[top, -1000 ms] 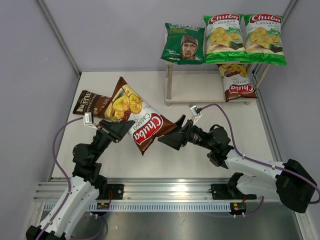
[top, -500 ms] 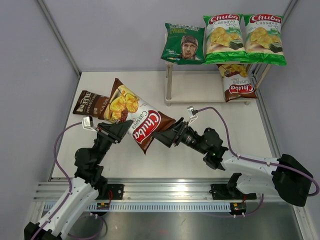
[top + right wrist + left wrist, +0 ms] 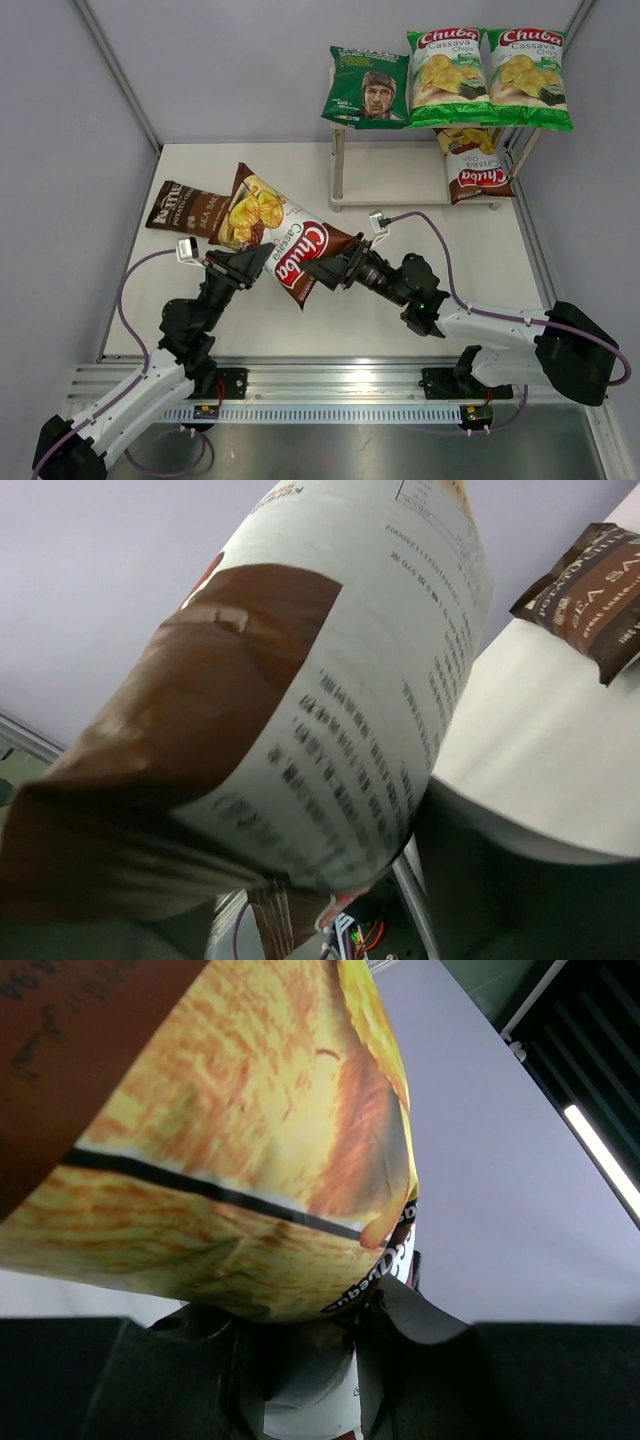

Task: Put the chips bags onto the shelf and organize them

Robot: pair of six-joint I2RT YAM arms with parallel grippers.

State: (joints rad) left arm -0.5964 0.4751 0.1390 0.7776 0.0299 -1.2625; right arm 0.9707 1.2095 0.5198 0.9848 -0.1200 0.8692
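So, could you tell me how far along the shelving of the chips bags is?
Done: four of six are on the shelf, the dark green bag and two green-white Chuba bags on top, one brown Chuba bag below. In hand: the second brown Chuba bag, pinched by the left gripper, with the right gripper at its other end. Left: that bag and the Sea Salt bag lying on the table.

Walls [image 3: 200,70]: plain pale grey panels.
Tabletop [image 3: 250,160]: off-white, matte.
Metal rail [image 3: 340,385]: silver, along the near edge.
Light strip [image 3: 600,1155]: bright, overhead.
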